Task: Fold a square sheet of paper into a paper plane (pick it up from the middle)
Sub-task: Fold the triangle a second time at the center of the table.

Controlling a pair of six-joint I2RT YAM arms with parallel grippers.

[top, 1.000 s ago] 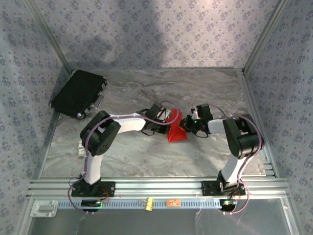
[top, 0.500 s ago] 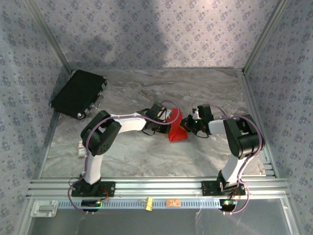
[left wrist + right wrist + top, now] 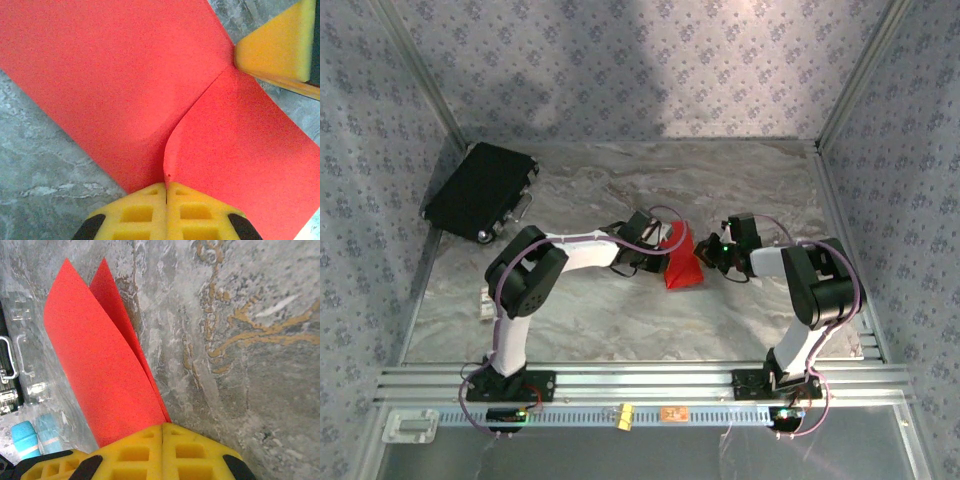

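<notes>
The square sheet of paper (image 3: 681, 261) is bright red and folded into two layers, raised off the marble table (image 3: 620, 310) at its middle. It has no pointed paper plane shape. My left gripper (image 3: 663, 252) is shut on the sheet's left side, and in the left wrist view the paper (image 3: 150, 85) runs out from between the closed yellow fingers (image 3: 140, 212). My right gripper (image 3: 707, 256) is shut against the opposite side, with no paper in its closed jaws. One of its fingers (image 3: 277, 45) touches the paper's far edge.
A black rectangular case (image 3: 480, 190) lies at the back left of the table. A small blue-tipped tool (image 3: 29, 437) rests near the case's latches (image 3: 6, 365). Patterned walls close in three sides, and aluminium rails (image 3: 640, 382) run along the front.
The right arm has drawn back a little to the right, leaving the folded paper as it was. The left arm and its grip look unchanged.
</notes>
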